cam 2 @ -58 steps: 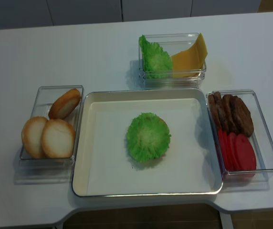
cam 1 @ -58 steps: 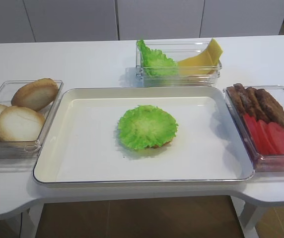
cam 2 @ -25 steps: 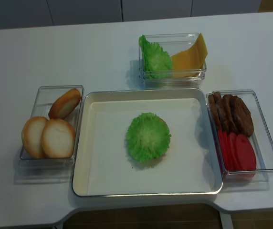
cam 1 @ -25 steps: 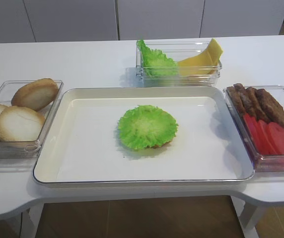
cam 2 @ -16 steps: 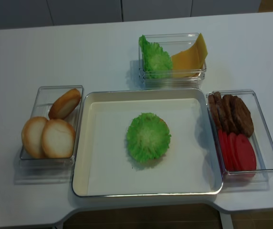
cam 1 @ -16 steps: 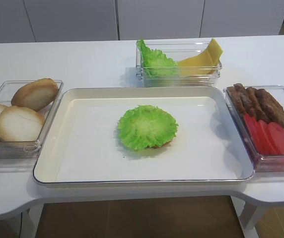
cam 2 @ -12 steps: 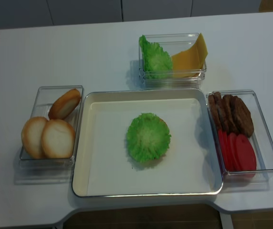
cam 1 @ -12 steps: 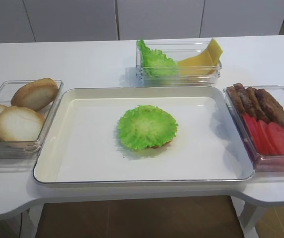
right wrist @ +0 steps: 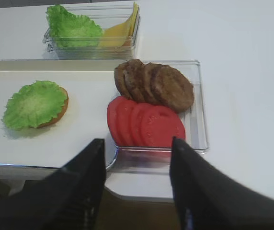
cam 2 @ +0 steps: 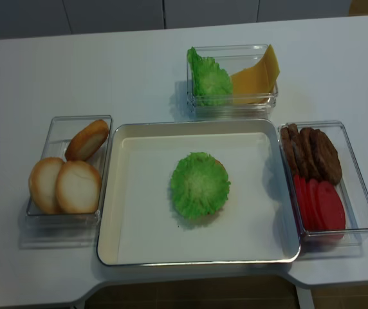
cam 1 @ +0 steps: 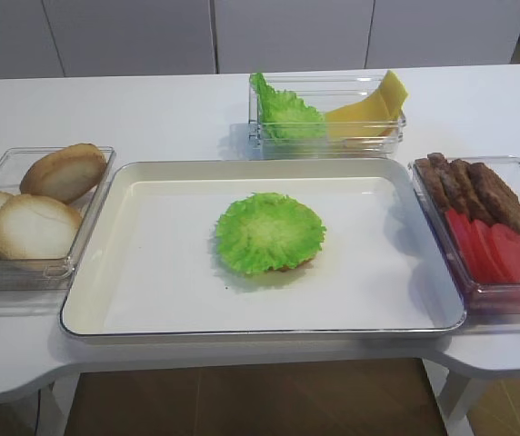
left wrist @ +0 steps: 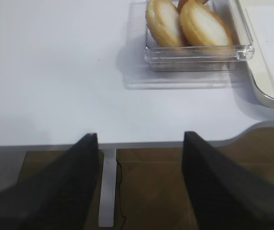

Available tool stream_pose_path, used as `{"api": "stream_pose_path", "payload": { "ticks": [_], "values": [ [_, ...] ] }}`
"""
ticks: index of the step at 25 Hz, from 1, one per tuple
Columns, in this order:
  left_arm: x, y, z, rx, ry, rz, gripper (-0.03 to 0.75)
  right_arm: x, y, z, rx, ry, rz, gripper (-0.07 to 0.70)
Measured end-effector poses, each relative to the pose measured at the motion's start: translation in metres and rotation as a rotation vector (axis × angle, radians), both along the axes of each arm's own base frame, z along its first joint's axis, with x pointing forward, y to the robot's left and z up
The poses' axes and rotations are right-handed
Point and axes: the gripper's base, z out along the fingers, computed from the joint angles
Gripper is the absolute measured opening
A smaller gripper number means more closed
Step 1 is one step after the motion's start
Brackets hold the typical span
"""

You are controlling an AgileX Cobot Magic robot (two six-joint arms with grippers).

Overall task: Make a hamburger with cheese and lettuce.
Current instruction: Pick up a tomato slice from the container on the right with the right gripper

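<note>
The right end effector (right wrist: 136,179) shows only in its own wrist view, as two dark blurred fingers (right wrist: 82,187) spread wide with nothing between them. It hangs above the near edge of the white desk (cam 1: 151,109), just before the clear plastic box (right wrist: 194,103) that holds the round red tomato slices (right wrist: 146,122) and the brown meat patties (right wrist: 156,85).

The left end effector (left wrist: 139,184) is also wide and holds nothing; its two dark fingers (left wrist: 62,187) are over the front edge of the desk, near the clear plastic box (left wrist: 199,51) with the plain pale-tan bun halves (left wrist: 187,21).

The hamburger (cam 1: 269,232), a low round stack of a tan bun half under a wider frilly bright green leaf, lies near the middle of the cream rectangular tray with a metal rim (cam 1: 151,272). The bun box is just beside the left side of the tray, and the tomato and patty box just beside its right side.

Behind the tray stands a third clear plastic container (cam 1: 328,141). In its left part is the lettuce (cam 1: 283,113), a frilly bright green leaf that stands tilted. In its right part is the cheese (cam 1: 369,107), thin pale yellow-orange slices with pointed corners, which lean on the right wall and stick out above the rim
</note>
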Motion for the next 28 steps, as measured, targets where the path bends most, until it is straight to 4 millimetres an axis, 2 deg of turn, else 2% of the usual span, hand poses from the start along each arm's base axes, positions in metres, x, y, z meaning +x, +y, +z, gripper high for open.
{"api": "stream_pose_path", "payload": {
  "ticks": [8,18,28],
  "values": [
    [0.000,0.000,0.000,0.000,0.000,0.000,0.416,0.036,0.011,0.019,0.085,0.077,0.045,0.355],
    [0.000,0.000,0.000,0.000,0.000,0.000,0.416,0.090,0.022,0.040,0.133,0.233,0.073,0.355],
    [0.000,0.000,0.000,0.000,0.000,0.000,0.416,0.132,0.029,0.046,0.161,0.341,0.073,0.354]
  ]
}}
